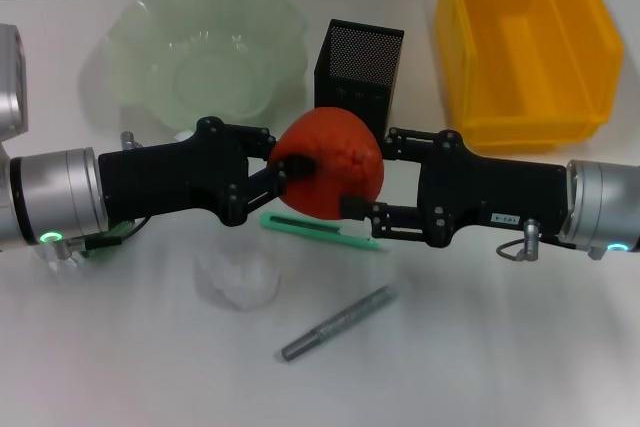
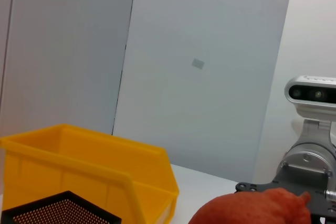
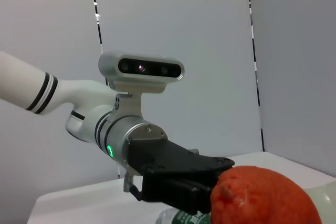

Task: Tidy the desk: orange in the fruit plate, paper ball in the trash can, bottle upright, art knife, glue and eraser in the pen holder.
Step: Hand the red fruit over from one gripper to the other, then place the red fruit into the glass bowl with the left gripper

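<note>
The orange [image 1: 335, 159] hangs above the desk's middle, held between both grippers. My left gripper [image 1: 288, 165] clasps its left side and my right gripper [image 1: 368, 175] clasps its right side, each with a finger in front and one behind. In the wrist views the orange [image 2: 252, 211] [image 3: 265, 198] fills the lower corner. The pale green fruit plate [image 1: 205, 47] is at the back left, the black mesh pen holder [image 1: 362, 65] behind the orange, and the yellow trash can [image 1: 525, 42] at the back right. A green art knife [image 1: 320, 230], a whitish paper ball [image 1: 237, 279] and a grey glue stick [image 1: 337, 324] lie in front. The bottle [image 1: 100, 242] lies mostly hidden under my left arm. The eraser is out of view.
Both forearms stretch across the desk's middle from left and right. The desk's front edge lies below the glue stick. The right wrist view shows my left arm's camera [image 3: 140, 71] close by.
</note>
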